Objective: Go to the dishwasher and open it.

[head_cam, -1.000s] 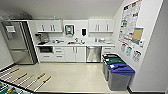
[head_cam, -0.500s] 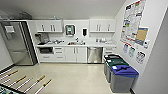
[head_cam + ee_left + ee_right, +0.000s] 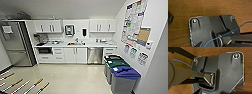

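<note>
Under counter – dishwasher (image 3: pixel 94 55), door closed – no legible writing.

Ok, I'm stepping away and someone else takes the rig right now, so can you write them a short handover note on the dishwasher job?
Grippers: the wrist views don't let me tell whether either one is open or shut.
Dishwasher: steel front, built in under the counter on the far wall, right of the white cabinet doors below the sink. Its door is shut. Don't mix it up with the tall refrigerator on the left.
Bins: lined up along the right wall, near the dishwasher's side.
Done: the kitchenette is in sight, the dishwasher roughly straight ahead.
Left: cross the open floor to it, then pull the door open.
</note>
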Available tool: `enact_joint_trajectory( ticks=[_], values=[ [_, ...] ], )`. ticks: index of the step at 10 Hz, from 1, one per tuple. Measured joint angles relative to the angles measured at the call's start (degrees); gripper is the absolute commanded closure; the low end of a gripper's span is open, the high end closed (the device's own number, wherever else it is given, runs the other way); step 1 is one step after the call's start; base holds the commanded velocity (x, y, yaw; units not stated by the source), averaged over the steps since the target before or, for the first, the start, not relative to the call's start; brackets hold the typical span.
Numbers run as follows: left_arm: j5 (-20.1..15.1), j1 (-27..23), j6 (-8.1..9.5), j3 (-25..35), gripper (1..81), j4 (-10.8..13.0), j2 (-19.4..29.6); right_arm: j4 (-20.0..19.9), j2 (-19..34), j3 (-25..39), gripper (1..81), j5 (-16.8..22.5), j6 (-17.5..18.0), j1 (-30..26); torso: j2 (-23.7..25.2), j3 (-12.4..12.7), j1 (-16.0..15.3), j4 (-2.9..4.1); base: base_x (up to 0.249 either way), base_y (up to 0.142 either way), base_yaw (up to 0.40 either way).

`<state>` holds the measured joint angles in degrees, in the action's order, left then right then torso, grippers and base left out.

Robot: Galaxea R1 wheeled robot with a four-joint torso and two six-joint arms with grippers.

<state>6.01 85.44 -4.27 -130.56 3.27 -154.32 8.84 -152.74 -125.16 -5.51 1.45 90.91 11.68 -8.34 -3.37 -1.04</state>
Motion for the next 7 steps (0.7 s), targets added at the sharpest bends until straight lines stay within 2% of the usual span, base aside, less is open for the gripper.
enact_joint_trajectory(
  ticks=[7],
  values=[
    [0.0,0.0,0.0,0.0,1.0,0.0,0.0,0.0,0.0,0.0,1.0,0.0,0.0,0.0,0.0,0.0,0.0,0.0,0.123,0.0,0.0]
  ],
)
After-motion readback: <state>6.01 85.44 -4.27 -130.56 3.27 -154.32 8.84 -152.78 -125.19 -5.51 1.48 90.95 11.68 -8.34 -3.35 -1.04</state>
